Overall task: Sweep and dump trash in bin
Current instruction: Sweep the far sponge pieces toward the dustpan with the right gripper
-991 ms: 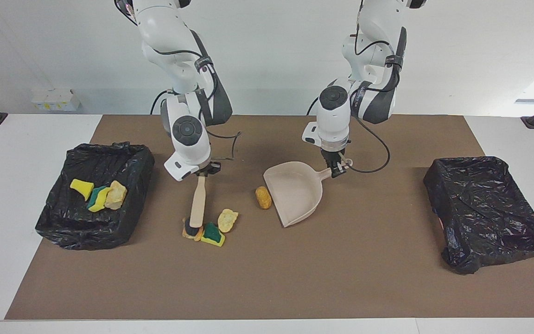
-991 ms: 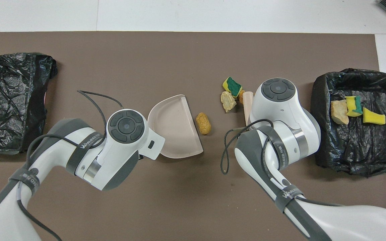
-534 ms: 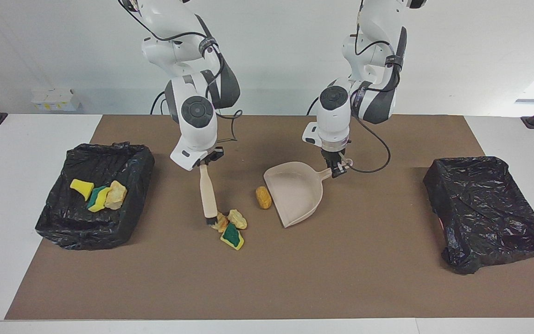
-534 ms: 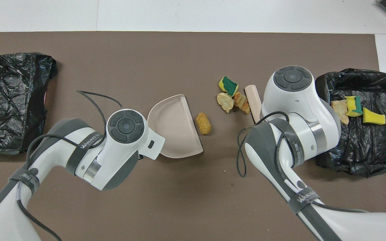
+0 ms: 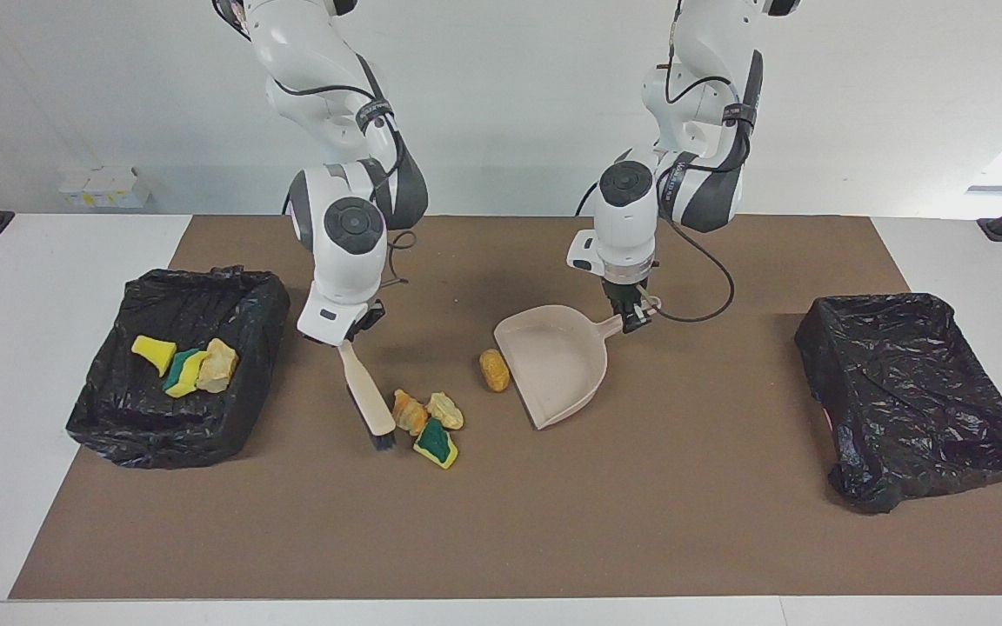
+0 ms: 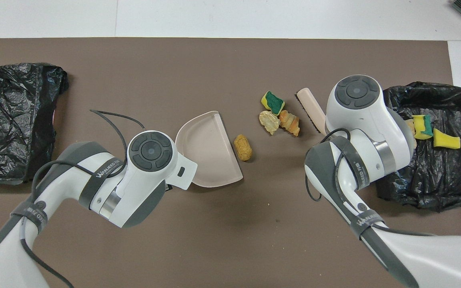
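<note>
Two black bag-lined bins sat at the brown mat's ends: the one at the right arm's end [image 5: 175, 365] held three scraps [image 5: 186, 363], the other [image 5: 910, 396] showed none. Four scraps lay mid-mat: three clustered [image 5: 428, 422] beside the beige brush [image 5: 367, 402] clamped in the right gripper [image 5: 346, 335], one tan lump [image 5: 493, 369] just off the beige plastic dustpan [image 5: 553, 361], whose handle the left gripper [image 5: 633, 317] gripped.

A brown mat [image 5: 501, 522] covers the white bench [image 5: 49, 252]. Both bins [image 5: 179, 365] wear glossy black liners. The dustpan [image 5: 553, 361] and brush [image 5: 368, 396] are beige, bristles seemingly dark. The scraps [image 5: 429, 423] are yellow, green-topped, tan-orange.
</note>
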Controlling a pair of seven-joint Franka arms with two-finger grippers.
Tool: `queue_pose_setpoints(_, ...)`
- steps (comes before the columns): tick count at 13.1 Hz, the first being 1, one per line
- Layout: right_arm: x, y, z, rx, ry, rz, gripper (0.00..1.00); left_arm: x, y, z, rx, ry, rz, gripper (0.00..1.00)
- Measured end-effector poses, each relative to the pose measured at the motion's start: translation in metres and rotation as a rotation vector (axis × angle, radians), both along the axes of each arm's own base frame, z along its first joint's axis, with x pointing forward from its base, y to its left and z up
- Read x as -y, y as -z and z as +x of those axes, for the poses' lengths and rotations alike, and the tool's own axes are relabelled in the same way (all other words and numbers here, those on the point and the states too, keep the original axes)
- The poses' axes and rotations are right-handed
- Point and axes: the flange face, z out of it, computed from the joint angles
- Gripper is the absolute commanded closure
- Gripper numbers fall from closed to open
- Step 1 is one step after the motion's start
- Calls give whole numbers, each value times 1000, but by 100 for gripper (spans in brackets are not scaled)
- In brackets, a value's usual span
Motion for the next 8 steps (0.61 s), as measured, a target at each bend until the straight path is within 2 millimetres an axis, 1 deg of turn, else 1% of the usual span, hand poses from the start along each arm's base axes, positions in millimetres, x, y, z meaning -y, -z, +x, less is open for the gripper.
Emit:
queue_pose_setpoints(1,-3,10,6,4,-6,9,100,0,0,0,0,-1,0,100)
queue_pose_setpoints(3,-9,23,16,2,-12,18,100,0,0,0,1,-3,0,100)
queue_pose_setpoints(6,-26,25,19,4,-33,27,100,0,0,0,1,-5,0,100)
queue_pose_setpoints(8,-45,25,14,2,-55,38,100,0,0,0,1,-6,0,100)
